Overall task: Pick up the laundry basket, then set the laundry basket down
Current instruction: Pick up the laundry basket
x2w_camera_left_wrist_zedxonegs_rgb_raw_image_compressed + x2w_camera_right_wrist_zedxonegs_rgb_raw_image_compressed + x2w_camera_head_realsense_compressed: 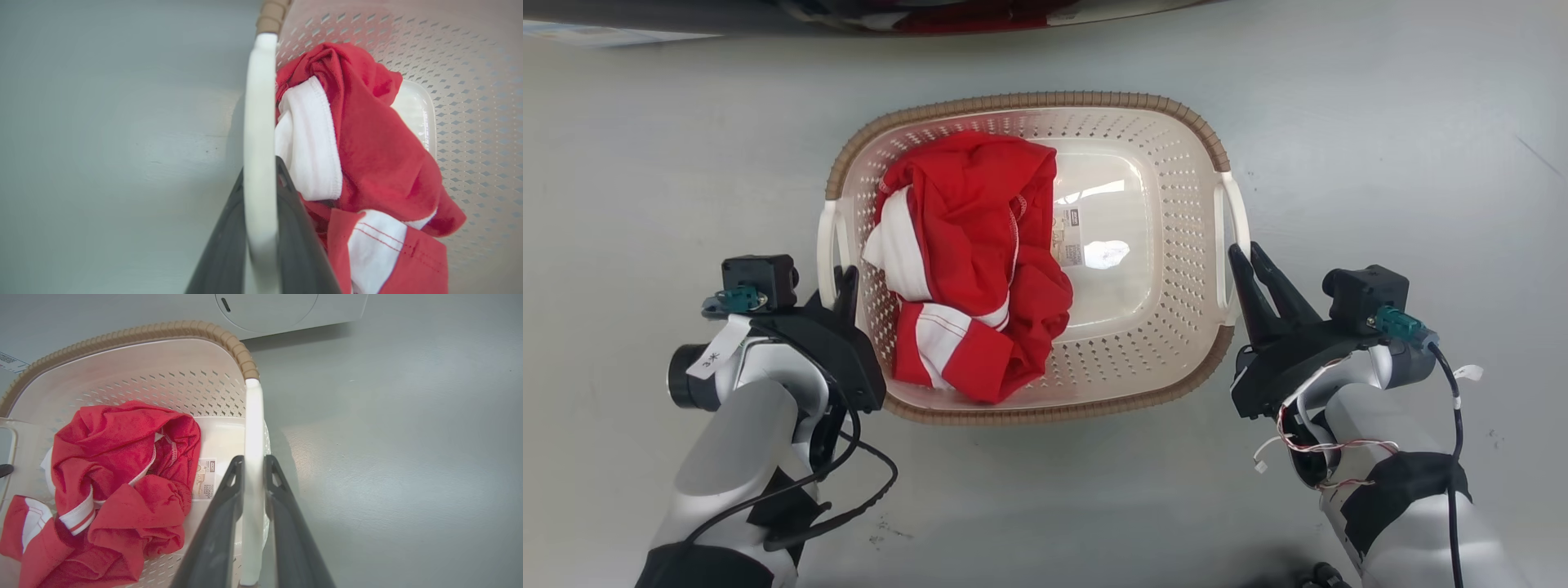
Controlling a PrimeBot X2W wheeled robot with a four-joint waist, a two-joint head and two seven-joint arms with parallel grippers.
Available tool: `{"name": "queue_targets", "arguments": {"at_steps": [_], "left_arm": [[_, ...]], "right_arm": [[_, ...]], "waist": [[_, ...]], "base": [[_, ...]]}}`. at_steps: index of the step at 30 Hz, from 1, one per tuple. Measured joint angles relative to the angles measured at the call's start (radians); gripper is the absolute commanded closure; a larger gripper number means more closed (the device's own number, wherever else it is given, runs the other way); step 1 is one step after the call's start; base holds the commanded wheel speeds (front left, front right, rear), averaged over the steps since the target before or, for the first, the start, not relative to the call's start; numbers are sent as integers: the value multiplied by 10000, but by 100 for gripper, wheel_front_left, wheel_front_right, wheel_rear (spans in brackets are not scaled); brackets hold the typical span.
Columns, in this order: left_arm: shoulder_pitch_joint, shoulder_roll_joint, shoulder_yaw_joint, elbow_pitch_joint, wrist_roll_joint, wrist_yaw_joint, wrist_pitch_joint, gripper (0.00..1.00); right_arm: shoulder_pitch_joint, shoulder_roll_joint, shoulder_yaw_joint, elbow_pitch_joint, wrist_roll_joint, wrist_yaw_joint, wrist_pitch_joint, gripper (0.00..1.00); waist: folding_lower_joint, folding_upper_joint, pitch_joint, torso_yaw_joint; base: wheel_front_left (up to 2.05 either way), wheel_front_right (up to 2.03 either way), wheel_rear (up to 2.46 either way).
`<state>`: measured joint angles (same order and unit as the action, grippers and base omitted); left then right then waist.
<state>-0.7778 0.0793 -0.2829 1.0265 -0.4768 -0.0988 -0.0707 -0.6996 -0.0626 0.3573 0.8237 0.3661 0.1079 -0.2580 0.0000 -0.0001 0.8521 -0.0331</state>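
Grey smooth floor [1339,122], a few small dark scuffs. Laundry basket [1029,102], cream perforated plastic with a brown woven-look rim, lies directly between the two grippers, one short end toward each arm. Left gripper [845,282]: at the near end of the left white handle [826,245]. In the left wrist view the handle bar runs up between the two dark fingers [298,228], and both touch it, so the gripper is pinching the handle. Right gripper [1250,261]: same arrangement on the right white handle [1235,212]. In the right wrist view the bar sits tight between its fingers [216,522], with no gap seen on either side, so this handle is clamped too. Both sets of fingers point along their handles, toward the far rim. Red-and-white garment [972,261] lies crumpled inside the basket, just inboard of the left gripper's fingers and well apart from the right gripper. The bare basket bottom, with a small printed label [1072,237], lies between the garment and the right gripper. White washer front [286,310], with a round door, stands beyond the far rim, ahead of the right gripper's fingertips. I cannot tell whether the basket rests on the floor or hangs just off it.
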Motion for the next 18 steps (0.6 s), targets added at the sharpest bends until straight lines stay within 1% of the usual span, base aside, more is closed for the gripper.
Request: {"name": "queue_targets", "arguments": {"at_steps": [10, 18], "left_arm": [[24, -314, -100, 698, -226, -159, 75, 100], [35, -464, -148, 1154, -311, -221, 59, 100]], "right_arm": [[-262, -209, 196, 869, -59, 153, 17, 100], [-253, -194, 314, 1597, -56, 169, 17, 100]], "waist": [[0, 0, -510, 152], [0, 1, -1189, 277]], "base": [[0, 0, 0], [0, 0, 0]]}}
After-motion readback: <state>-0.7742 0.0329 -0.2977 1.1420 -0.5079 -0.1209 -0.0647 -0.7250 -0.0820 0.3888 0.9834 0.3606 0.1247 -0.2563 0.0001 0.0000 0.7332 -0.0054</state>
